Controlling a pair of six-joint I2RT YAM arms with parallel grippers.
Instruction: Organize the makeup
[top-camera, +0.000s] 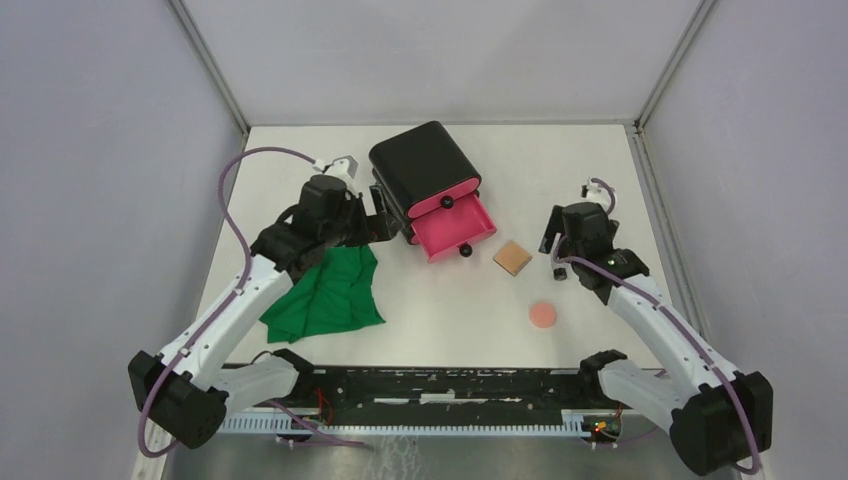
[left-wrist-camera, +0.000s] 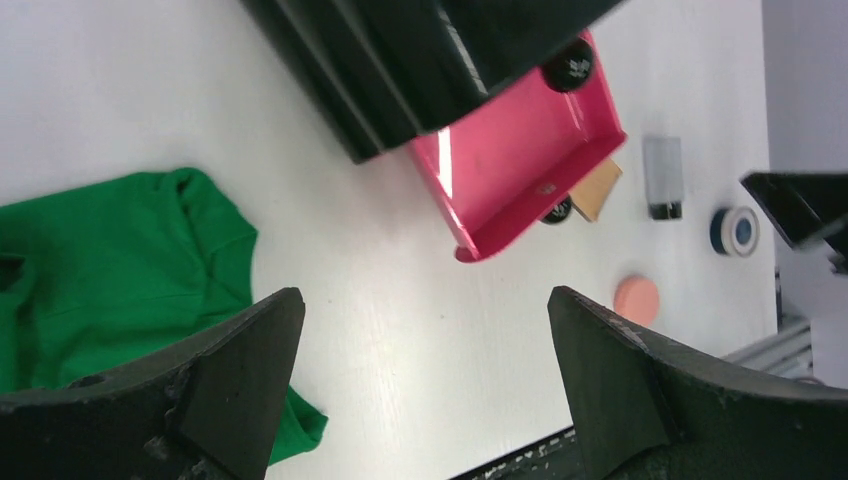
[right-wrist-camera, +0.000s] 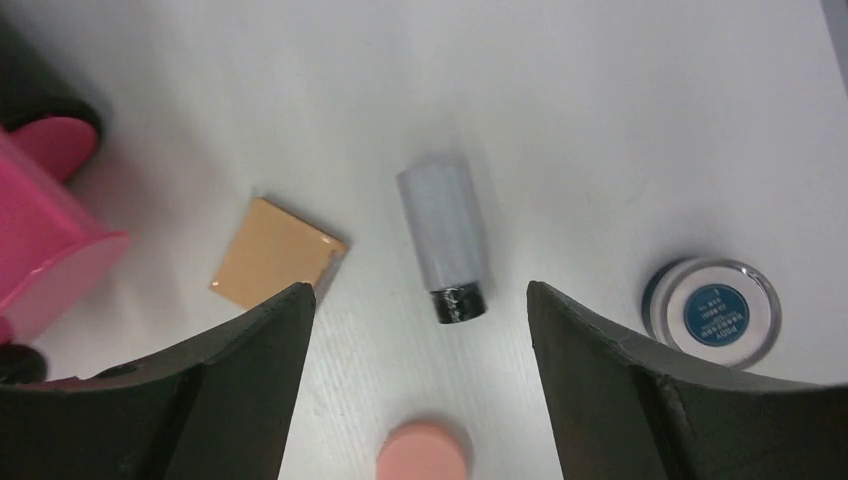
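The tan square pad (top-camera: 512, 257) and the pink round puff (top-camera: 543, 315) lie right of the open pink drawer (top-camera: 455, 228). In the right wrist view the grey-black tube (right-wrist-camera: 446, 235) lies between the pad (right-wrist-camera: 275, 252) and the white-rimmed compact (right-wrist-camera: 715, 310), with the puff (right-wrist-camera: 424, 452) nearer. My right gripper (right-wrist-camera: 420, 310) is open and empty above the tube; in the top view it (top-camera: 556, 245) hovers over that spot. My left gripper (left-wrist-camera: 425, 330) is open and empty, left of the drawer (left-wrist-camera: 520, 160). The two orange sponges are out of view.
The black box (top-camera: 425, 175) with pink drawers stands at the back centre, its lower drawer pulled out. A green cloth (top-camera: 328, 292) lies crumpled under the left arm. Grey walls close in the table on three sides.
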